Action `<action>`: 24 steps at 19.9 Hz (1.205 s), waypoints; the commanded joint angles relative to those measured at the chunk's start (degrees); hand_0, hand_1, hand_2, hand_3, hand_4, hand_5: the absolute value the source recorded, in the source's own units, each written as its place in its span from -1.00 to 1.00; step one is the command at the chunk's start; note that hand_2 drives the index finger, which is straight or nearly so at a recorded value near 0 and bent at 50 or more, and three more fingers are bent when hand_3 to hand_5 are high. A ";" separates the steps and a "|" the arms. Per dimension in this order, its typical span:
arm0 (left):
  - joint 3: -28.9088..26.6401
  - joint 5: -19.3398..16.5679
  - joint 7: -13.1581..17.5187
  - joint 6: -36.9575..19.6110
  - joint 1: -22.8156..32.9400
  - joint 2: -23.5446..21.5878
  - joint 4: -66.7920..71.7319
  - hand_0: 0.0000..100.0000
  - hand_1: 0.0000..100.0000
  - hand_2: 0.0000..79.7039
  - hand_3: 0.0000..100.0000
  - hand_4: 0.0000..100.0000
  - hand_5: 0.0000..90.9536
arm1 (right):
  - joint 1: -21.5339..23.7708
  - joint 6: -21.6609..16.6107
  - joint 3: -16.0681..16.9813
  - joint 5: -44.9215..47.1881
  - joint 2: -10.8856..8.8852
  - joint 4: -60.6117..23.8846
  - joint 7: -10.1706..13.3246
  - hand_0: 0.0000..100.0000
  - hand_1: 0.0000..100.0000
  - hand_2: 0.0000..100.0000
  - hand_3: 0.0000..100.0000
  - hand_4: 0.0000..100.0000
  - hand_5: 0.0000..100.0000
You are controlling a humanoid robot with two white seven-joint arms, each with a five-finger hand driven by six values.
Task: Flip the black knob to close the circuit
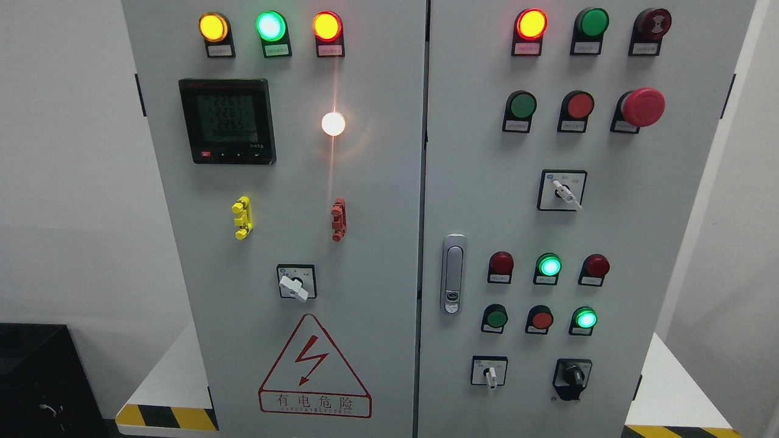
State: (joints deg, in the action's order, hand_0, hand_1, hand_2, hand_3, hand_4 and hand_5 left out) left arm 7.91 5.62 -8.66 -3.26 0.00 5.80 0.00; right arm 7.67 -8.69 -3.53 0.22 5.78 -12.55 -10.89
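The black knob (572, 376) sits at the lower right of the grey electrical cabinet's right door (639, 243), on a black mount. Its grip points roughly straight down, perhaps slightly tilted. To its left is a white-handled selector switch (490, 372). Neither of my hands nor either arm shows anywhere in the head view.
The cabinet carries several lit and unlit lamps, a red mushroom stop button (642, 107), a door handle (452, 274), two more white selectors (566, 193) (294, 285), a meter (226, 120) and a warning triangle (314, 365). A black box (36, 377) stands at lower left.
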 commanded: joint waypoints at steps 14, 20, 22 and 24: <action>0.00 0.00 0.04 0.00 1.32 0.00 -1.67 -0.76 0.11 -1.00 -1.00 -1.00 -1.00 | 5.51 -2.91 4.06 2.24 -0.24 -26.98 -1.15 -1.00 -1.00 -1.00 -0.86 -1.00 -1.00; 0.00 0.00 0.04 0.00 1.32 0.00 -1.67 -0.76 0.11 -1.00 -1.00 -1.00 -1.00 | 6.22 -2.82 5.20 2.33 -0.24 -37.26 -0.98 -1.00 -1.00 -0.98 -0.78 -0.90 -0.90; 0.00 0.00 0.04 0.00 1.32 0.00 -1.67 -0.76 0.11 -1.00 -1.00 -1.00 -1.00 | 6.31 -2.82 5.29 2.33 -0.33 -40.34 -0.89 -1.00 -1.00 -0.96 -0.76 -0.88 -0.86; 0.00 0.00 0.04 0.00 1.32 0.00 -1.67 -0.76 0.11 -1.00 -1.00 -1.00 -1.00 | 6.83 -2.82 5.29 2.33 -0.33 -43.33 -0.45 -1.00 -1.00 -0.95 -0.71 -0.82 -0.83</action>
State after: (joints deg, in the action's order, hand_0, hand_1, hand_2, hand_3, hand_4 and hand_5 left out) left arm 7.91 5.62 -8.66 -3.26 0.00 5.80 0.00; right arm 13.60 -11.59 -0.49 2.36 5.57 -39.05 -12.06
